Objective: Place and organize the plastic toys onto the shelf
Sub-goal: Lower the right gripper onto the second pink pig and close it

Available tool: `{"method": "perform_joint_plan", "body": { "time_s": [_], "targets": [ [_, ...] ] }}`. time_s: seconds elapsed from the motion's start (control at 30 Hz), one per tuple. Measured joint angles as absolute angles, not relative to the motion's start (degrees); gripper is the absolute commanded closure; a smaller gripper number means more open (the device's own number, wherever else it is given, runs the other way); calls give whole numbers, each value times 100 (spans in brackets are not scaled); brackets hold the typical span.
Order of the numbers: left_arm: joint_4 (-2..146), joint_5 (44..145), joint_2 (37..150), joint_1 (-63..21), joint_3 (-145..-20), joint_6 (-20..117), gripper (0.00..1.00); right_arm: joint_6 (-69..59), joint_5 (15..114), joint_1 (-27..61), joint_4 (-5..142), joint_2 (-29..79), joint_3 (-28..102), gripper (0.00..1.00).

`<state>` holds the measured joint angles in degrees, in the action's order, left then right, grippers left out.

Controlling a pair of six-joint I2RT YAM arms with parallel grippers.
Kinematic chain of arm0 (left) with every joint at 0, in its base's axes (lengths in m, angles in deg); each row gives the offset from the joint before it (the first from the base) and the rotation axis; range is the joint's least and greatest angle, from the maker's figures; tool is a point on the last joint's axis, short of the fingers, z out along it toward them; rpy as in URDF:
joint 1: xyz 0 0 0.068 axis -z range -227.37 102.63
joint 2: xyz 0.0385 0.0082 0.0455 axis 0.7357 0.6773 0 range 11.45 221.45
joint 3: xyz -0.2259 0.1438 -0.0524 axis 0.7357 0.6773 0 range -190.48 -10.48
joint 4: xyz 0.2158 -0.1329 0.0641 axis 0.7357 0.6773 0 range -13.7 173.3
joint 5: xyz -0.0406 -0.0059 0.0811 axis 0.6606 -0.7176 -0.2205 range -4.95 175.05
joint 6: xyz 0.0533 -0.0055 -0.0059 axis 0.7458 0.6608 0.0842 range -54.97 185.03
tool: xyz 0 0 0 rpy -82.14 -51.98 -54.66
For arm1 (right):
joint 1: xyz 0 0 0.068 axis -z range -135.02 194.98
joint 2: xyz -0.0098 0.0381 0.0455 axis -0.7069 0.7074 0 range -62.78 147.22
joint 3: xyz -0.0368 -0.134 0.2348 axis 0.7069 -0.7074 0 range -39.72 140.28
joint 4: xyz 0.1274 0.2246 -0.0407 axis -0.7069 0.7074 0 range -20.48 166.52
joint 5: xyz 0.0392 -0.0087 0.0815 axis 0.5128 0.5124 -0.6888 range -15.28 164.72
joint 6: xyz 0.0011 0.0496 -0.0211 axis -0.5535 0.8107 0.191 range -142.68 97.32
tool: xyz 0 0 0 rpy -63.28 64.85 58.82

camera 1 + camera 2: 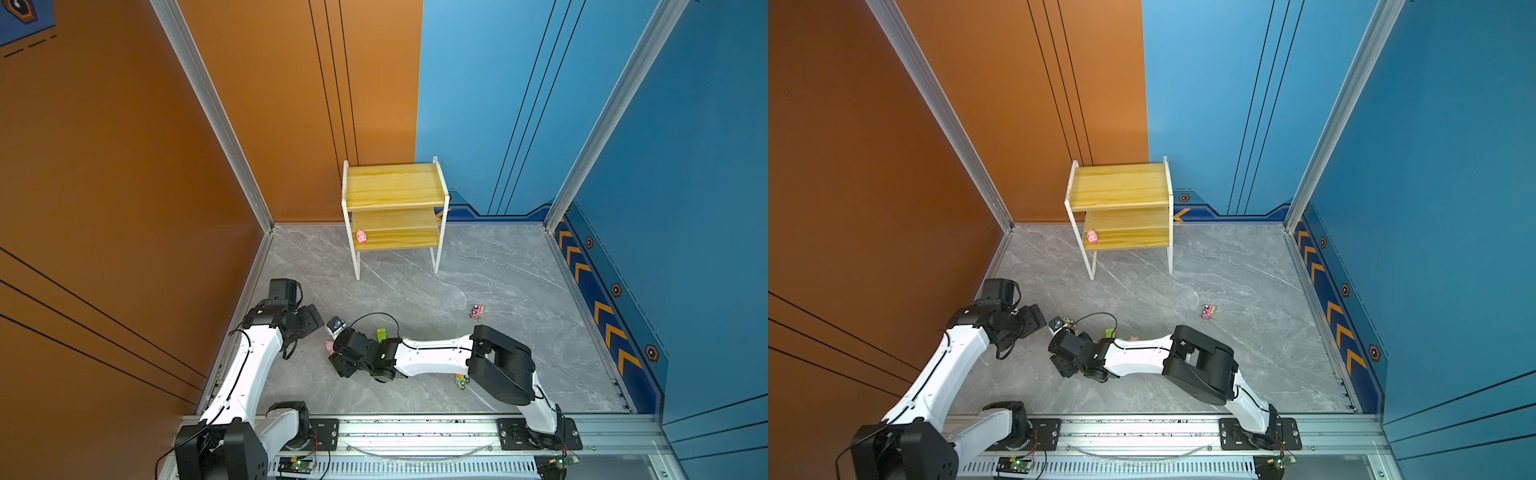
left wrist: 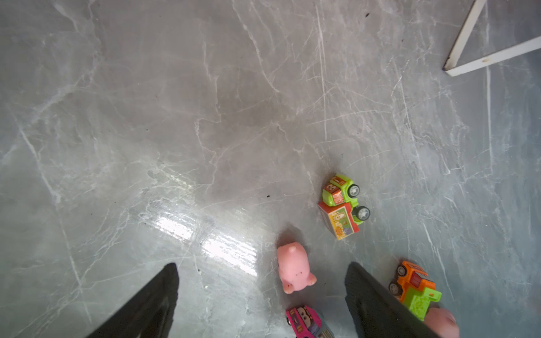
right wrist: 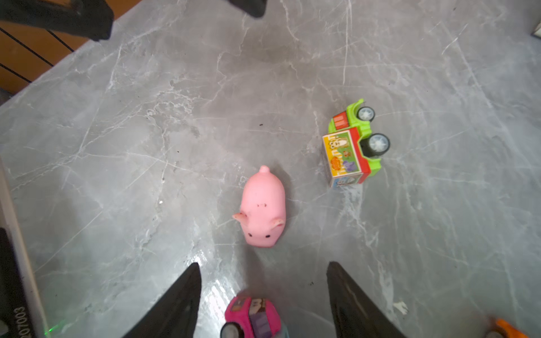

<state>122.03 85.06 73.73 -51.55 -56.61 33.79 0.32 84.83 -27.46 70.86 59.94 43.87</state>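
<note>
Overhead, in both top views, the shelf (image 1: 394, 185) stands at the far end of the grey floor (image 1: 498, 257) with one pink pig (image 1: 361, 237) at the left end of its lower board. A pink vehicle (image 1: 477, 311) lies well in front of the shelf's right legs. Seen from the left wrist, the left gripper (image 2: 262, 264) has its fingers spread wide and clasps nothing. A second pig (image 2: 295, 270) lies near one fingertip, a green truck (image 2: 342, 204) lies on its side from that pig toward the shelf's white foot, and an orange truck (image 2: 415, 289) sits just beside the finger. From the right wrist, the right gripper (image 3: 263, 263) also has its fingers apart, with a magenta car (image 3: 253, 317) between them and a gap on each side. The second pig and the tipped green truck lie beyond the tips.
</note>
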Motion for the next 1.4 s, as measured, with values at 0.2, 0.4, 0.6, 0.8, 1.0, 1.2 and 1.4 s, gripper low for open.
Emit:
{"method": "perform_joint_plan", "body": {
  "time_s": [0.2,0.4,0.6,0.8,1.0,1.2,1.4],
  "targets": [
    [12205,8504,7360,-5258,-5661,3353,8,30,8588,-2740,7213,6374,4743,32],
    [12203,8504,7327,-5273,-5661,3346,8,30,8649,-2720,7259,6643,5065,43],
    [12205,8506,7327,-5310,-5661,3348,8,10,8656,-2633,7244,6744,5145,60],
    [12207,8506,7288,-5431,-5666,3350,9,-3,8658,-2615,6914,6518,4796,62],
    [12207,8508,7196,-5496,-5666,3372,9,-40,8666,-2591,6616,5581,4175,69],
    [12223,8508,7139,-5496,-5666,3414,9,-38,8680,-2416,6142,4639,3819,68],
    [12223,8510,7082,-5496,-5668,3457,9,-29,8677,-2303,6149,4525,3716,60]
  ]
}}
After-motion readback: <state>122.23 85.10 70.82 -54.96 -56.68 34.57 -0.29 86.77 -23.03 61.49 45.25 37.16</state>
